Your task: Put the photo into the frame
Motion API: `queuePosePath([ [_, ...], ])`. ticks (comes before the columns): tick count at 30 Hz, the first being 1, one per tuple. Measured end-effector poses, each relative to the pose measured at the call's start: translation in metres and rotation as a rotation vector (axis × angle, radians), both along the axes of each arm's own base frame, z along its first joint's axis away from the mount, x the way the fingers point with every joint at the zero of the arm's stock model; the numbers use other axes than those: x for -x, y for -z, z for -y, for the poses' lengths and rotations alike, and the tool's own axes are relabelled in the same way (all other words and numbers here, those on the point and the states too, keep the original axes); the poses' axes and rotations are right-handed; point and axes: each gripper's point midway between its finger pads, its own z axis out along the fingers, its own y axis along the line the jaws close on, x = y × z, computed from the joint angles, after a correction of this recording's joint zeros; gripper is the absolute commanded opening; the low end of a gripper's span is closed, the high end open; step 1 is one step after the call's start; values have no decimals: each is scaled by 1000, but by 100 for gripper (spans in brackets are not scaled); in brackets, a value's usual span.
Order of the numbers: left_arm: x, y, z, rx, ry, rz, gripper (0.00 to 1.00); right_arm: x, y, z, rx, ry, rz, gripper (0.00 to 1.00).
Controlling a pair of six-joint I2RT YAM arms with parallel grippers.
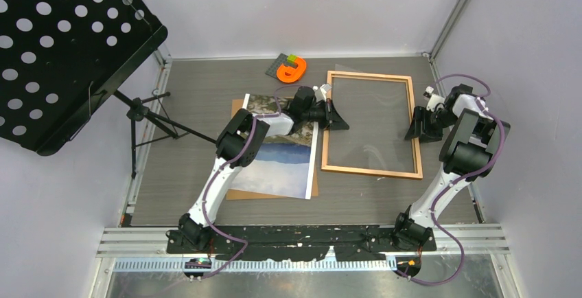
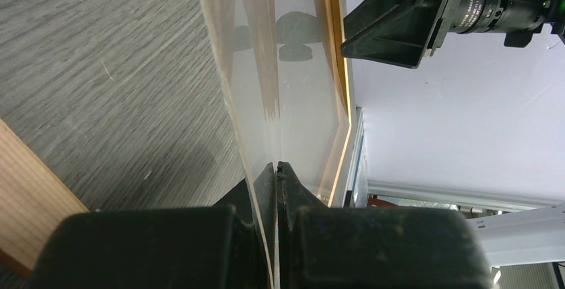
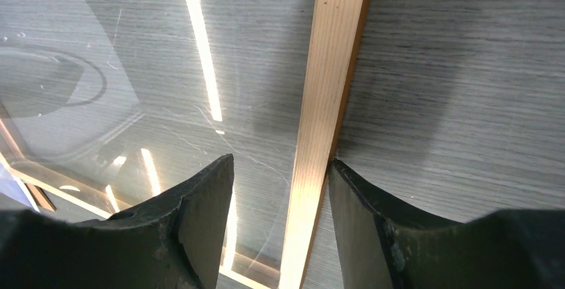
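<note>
The frame (image 1: 371, 170) lies flat on the grey bench (image 1: 185, 174), with nothing inside it but a clear sheet (image 1: 370, 116). The photo (image 1: 285, 164) is not in the frame. It lies picture side up just to the left of it, near but apart, on a brown backing board (image 1: 234, 193) whose edges show beyond the print. The left arm reaches over the end of the photo farther from the arm bases.

The left gripper (image 1: 335, 116) is at the frame's left rail. In its wrist view the left gripper (image 2: 276, 169) is closed on the edge of the clear sheet (image 2: 293, 89), with the thin pane pinched between its dark fingers.

The right gripper (image 1: 418, 128) is at the frame's right rail. In its own view the right gripper (image 3: 280, 164) has its jaws parted, one finger over the clear sheet (image 3: 133, 69) inside the frame (image 3: 326, 89) and the other outside the rail. Whether either finger touches the wood cannot be told.

Beyond the frame's far left corner sits an orange object (image 1: 292, 71), and a black perforated music stand (image 1: 62, 51) is well to the frame's left.
</note>
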Motion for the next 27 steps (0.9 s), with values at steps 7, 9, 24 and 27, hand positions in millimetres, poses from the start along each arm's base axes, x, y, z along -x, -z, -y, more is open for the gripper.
queuePosePath([
  [7,-1,-1,1,0,-2,5,0,0,0,0,-5,2,3,60],
  [9,-1,-1,1,3,-2,8,0,0,-1,0,-6,2,3,60],
  [24,-7,-5,2,13,-27,32,0,-3,-2,1,-9,7,13,46],
  [27,-8,-5,2,12,-31,33,0,-3,-3,2,-8,10,12,38],
])
